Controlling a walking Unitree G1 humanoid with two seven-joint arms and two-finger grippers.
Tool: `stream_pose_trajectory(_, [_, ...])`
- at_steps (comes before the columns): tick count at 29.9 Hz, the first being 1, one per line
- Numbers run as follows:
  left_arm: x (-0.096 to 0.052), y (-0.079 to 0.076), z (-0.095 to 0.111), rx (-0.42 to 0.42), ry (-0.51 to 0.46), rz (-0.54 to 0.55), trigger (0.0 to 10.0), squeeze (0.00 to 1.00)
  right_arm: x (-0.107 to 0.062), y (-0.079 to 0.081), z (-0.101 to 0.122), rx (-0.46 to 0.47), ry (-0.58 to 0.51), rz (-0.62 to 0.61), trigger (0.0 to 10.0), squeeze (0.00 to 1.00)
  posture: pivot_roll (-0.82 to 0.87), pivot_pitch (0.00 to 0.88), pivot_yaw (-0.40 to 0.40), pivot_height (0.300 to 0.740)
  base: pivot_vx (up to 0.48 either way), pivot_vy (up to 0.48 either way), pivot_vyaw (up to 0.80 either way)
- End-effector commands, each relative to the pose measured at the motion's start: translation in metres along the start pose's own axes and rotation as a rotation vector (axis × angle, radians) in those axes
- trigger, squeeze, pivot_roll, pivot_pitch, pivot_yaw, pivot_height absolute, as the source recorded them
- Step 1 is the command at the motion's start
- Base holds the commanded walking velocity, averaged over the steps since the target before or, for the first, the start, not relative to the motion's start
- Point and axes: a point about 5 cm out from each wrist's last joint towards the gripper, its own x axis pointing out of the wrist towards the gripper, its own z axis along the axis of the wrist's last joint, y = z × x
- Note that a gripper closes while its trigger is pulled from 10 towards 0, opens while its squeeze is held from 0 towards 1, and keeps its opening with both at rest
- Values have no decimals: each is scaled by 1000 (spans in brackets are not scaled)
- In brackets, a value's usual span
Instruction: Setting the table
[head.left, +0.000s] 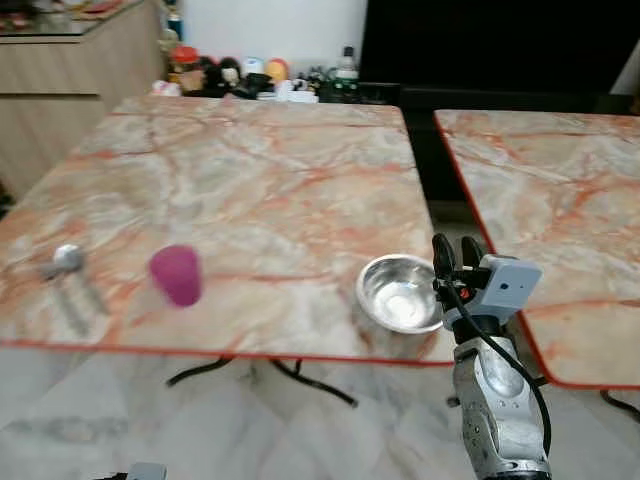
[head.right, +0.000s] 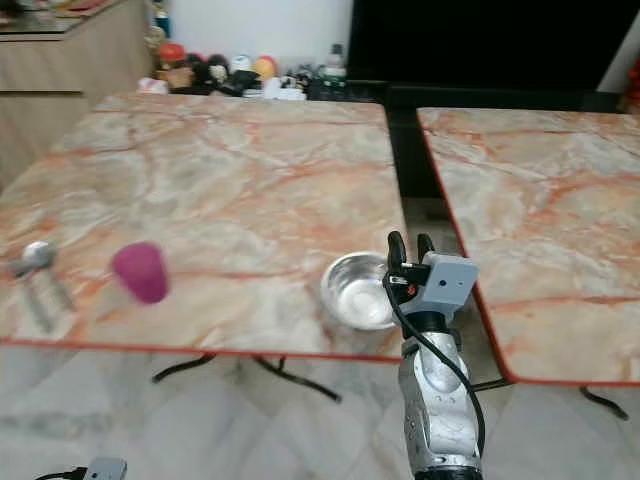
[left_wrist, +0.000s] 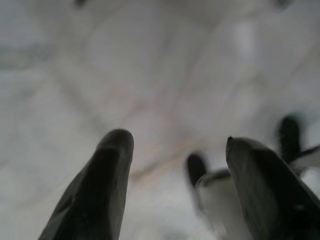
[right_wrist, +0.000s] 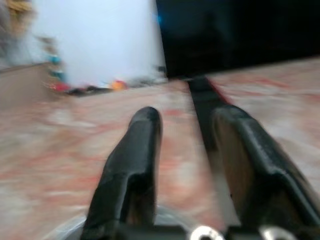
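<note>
nearby, right hand (head.left: 457, 252) spread beside steel bowl (head.left: 398, 293); pink cup (head.left: 176, 274), spoon (head.left: 68, 259) leftward

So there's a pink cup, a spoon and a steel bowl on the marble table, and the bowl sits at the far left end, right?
Not quite. In the left eye view the steel bowl sits near the marble table's right front corner, beside the right gripper. The spoon is at the left end, the pink cup between them.
</note>
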Motion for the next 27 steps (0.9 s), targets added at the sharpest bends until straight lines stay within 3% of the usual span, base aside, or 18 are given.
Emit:
stream_pose_trajectory(1, [-5,11,-12,-4,42,30,10000,0,1,8,5,20,-22,14,10000,0,-20,104,-10,740,0,0,0])
stream_pose_trajectory(9, [-5,11,-15,-1,48,33,10000,0,-21,6,1,103,37,-38,10000,0,-23,109,-15,740,0,0,0])
stream_pose_trajectory(12, [-6,12,-16,1,51,37,10000,0,-37,3,-3,149,91,-75,10000,0,-23,112,-16,740,0,0,0])
stream_pose_trajectory(13, [-6,12,-17,1,53,39,10000,0,-41,1,-3,171,106,-92,10000,282,-26,113,-17,740,0,0,0])
stream_pose_trajectory(14, [-6,13,-17,1,54,39,10000,0,-44,0,-3,185,115,-102,10000,804,-26,113,-17,740,0,0,0])
stream_pose_trajectory(15, [-6,13,-17,4,57,39,10000,0,-46,0,-4,219,130,-119,10000,1000,-34,115,-15,740,0,0,0])
stream_pose_trajectory(19, [-6,13,-18,8,60,36,10000,0,-50,2,-6,285,175,-135,10000,1000,-34,117,-14,740,0,0,0])
stream_pose_trajectory(20, [-6,12,-18,7,60,34,10000,0,-52,3,-8,308,228,-163,10000,988,-34,117,-14,740,0,0,0])
stream_pose_trajectory(21, [-6,12,-17,10,59,34,10000,0,-53,3,-10,318,257,-186,10000,0,-29,117,-15,740,0,0,0])
stream_pose_trajectory(27, [-6,12,-18,35,67,31,10000,0,-55,3,-28,368,404,-204,10000,0,-24,118,-14,740,0,0,0])
